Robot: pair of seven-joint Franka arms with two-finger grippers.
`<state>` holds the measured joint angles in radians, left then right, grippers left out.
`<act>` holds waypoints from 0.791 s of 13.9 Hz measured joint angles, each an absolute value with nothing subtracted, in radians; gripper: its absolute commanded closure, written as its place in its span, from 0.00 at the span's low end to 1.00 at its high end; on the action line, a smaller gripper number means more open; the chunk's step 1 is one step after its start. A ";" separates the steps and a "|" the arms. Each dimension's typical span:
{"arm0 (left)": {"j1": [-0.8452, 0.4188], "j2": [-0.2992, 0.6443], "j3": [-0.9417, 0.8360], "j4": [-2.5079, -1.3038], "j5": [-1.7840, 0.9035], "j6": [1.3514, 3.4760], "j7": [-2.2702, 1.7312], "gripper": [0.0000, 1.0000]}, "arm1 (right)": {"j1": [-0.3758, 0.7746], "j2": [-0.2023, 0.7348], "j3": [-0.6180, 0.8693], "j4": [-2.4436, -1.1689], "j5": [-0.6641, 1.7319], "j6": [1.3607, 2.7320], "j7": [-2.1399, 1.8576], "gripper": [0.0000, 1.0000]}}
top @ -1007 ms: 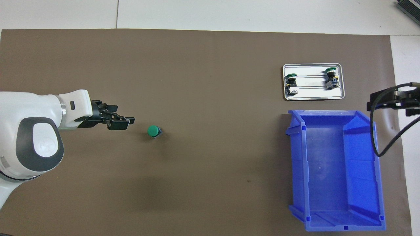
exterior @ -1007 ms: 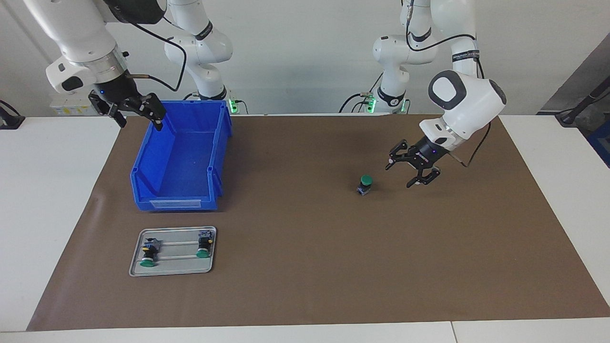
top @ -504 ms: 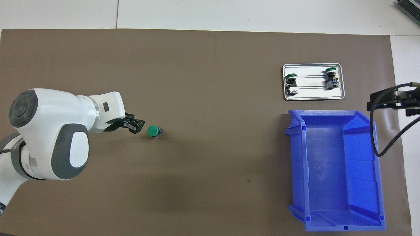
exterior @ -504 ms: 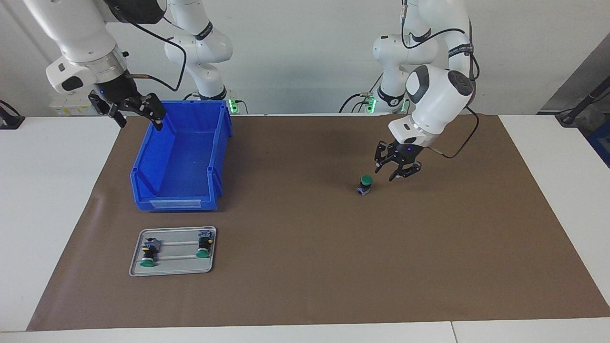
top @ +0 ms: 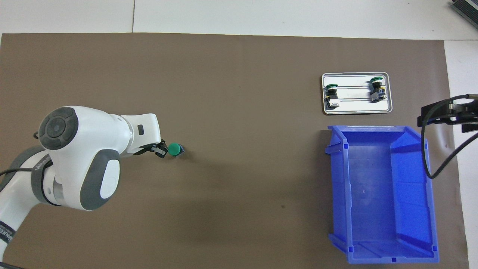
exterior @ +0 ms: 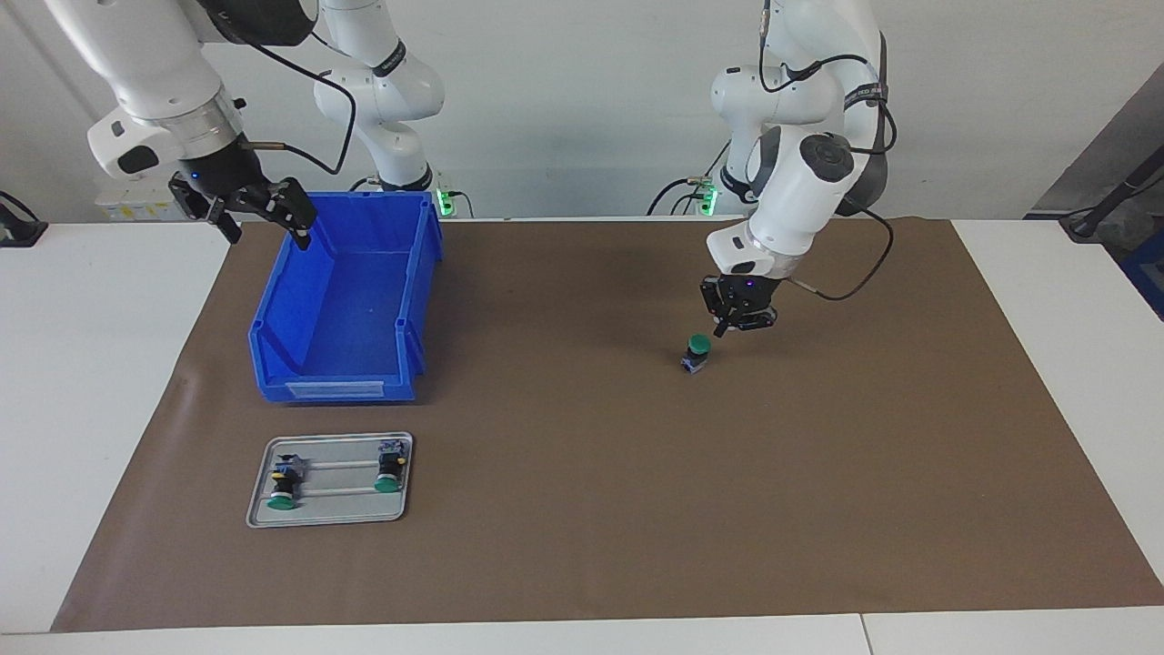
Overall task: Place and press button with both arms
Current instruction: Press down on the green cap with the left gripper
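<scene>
One second makes a clear difference at the left gripper (exterior: 730,326): it was spread wide and off toward the left arm's end of the table, and now its fingers are drawn together, empty, while the wrist has turned to point them down just beside the button (exterior: 697,351). That reads as the setup for a press with closed tips rather than a grasp, so the placing part looks done and the pressing part about to begin, though no contact shows yet. The button stands upright on the brown mat (exterior: 582,546), alone in the middle stretch toward the left arm's end, green cap up. In the facing view the closed tips hang a little above the cap and slightly off it, toward the robots and the left arm's end; in the overhead view they sit at the cap's edge, not over its centre. A short shift over the cap and a straight push down seem to be what is left. Meanwhile the right gripper (exterior: 264,211) waits with fingers apart over the bin (exterior: 346,364) edge, unmoved. Two lookalike buttons lie on the tray (exterior: 329,520), well apart from the action.
</scene>
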<state>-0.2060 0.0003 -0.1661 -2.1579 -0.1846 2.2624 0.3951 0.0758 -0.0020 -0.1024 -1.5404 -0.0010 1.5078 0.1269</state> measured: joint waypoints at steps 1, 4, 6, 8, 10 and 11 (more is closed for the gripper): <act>-0.210 0.005 -0.170 -2.164 -0.182 2.275 0.389 1.00 | 0.076 -0.002 -0.102 -1.540 -0.001 1.508 0.127 0.00; -0.233 0.031 -0.176 -2.182 -0.155 2.311 0.345 1.00 | 0.076 -0.002 -0.102 -1.540 -0.001 1.508 0.127 0.00; -0.247 0.059 -0.181 -2.184 -0.102 2.328 0.303 1.00 | 0.076 -0.002 -0.102 -1.540 -0.001 1.508 0.127 0.00; -0.254 0.069 -0.182 -2.182 -0.078 2.338 0.285 1.00 | 0.076 -0.002 -0.102 -1.540 -0.001 1.508 0.127 0.00; -0.254 0.067 -0.182 -2.187 -0.073 2.340 0.283 1.00 | 0.076 -0.002 -0.102 -1.540 -0.001 1.508 0.127 0.00; -0.254 0.066 -0.182 -2.188 -0.072 2.340 0.283 1.00 | 0.076 -0.002 -0.102 -1.540 -0.001 1.508 0.127 0.00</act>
